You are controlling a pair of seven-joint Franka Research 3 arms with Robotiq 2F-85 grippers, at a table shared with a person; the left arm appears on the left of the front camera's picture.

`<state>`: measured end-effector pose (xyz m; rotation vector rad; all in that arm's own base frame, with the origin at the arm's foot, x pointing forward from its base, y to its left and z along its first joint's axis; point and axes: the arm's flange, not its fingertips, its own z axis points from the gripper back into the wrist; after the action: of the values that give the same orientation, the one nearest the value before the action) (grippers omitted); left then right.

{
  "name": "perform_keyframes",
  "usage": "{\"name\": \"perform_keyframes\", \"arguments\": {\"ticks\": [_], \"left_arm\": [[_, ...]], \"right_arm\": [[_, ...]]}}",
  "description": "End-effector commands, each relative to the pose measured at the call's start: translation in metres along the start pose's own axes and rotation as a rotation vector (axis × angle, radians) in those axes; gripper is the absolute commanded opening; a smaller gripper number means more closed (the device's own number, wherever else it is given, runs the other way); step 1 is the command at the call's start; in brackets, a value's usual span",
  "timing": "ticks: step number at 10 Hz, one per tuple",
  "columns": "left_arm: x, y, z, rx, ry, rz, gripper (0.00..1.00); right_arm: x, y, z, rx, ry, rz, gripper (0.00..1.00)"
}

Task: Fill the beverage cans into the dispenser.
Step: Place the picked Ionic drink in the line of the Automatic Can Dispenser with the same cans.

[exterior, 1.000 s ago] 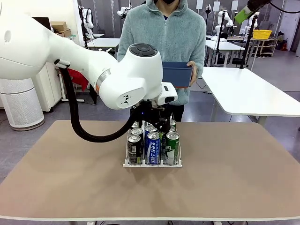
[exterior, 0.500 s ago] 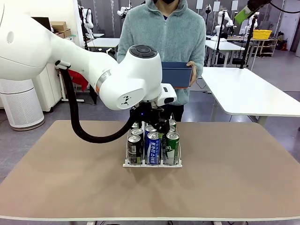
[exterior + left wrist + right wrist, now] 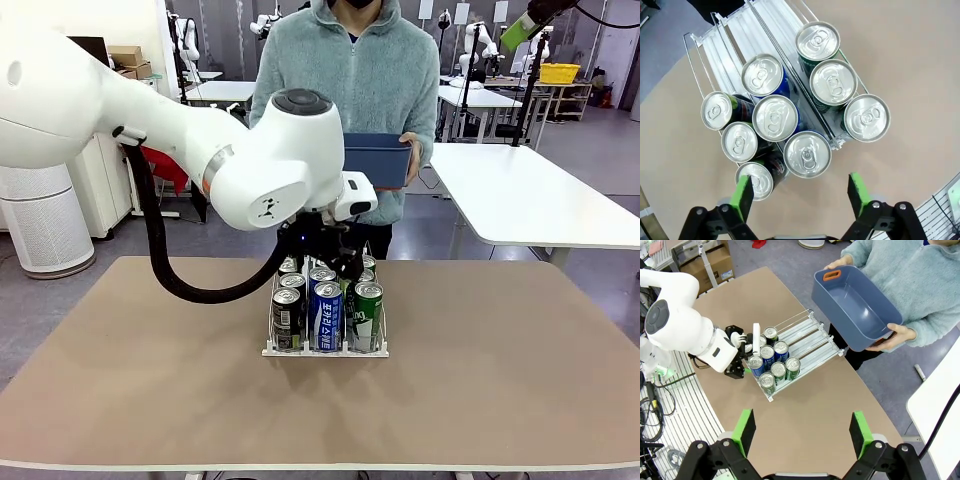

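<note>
Rack (image 3: 735, 37), centre frame, nine cans (image 3: 807, 154) loaded; left gripper (image 3: 799, 192) overhead and right gripper (image 3: 801, 431) aloft, jaws wide, empty; careless withdrawal risks toppling a can.

cans (image 3: 325, 305): in dispenser (image 3: 271, 348), near end | dispenser: table (image 3: 500, 380) middle | bin (image 3: 378, 160): behind, in person's hands (image 3: 410, 150)
</note>
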<state>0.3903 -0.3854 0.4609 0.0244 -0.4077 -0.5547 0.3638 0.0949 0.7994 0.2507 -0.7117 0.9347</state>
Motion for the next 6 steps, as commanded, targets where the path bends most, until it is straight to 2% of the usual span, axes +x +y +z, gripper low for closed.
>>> {"name": "perform_keyframes", "arguments": {"ticks": [1,3,4,6], "left_arm": [[-0.010,0.019,0.035,-0.021,-0.006,-0.053,1.00],[-0.022,0.044,0.068,-0.069,-0.042,-0.086,1.00],[-0.032,0.059,0.092,-0.138,-0.054,-0.131,1.00],[-0.045,0.083,0.147,-0.168,-0.126,-0.210,1.00]], "right_arm": [[0.001,0.003,-0.001,0.000,-0.008,-0.014,1.00],[0.001,0.003,-0.001,0.000,-0.008,-0.014,1.00],[0.001,0.003,-0.001,0.000,-0.008,-0.014,1.00],[0.001,0.003,-0.001,0.000,-0.008,-0.014,1.00]]}}
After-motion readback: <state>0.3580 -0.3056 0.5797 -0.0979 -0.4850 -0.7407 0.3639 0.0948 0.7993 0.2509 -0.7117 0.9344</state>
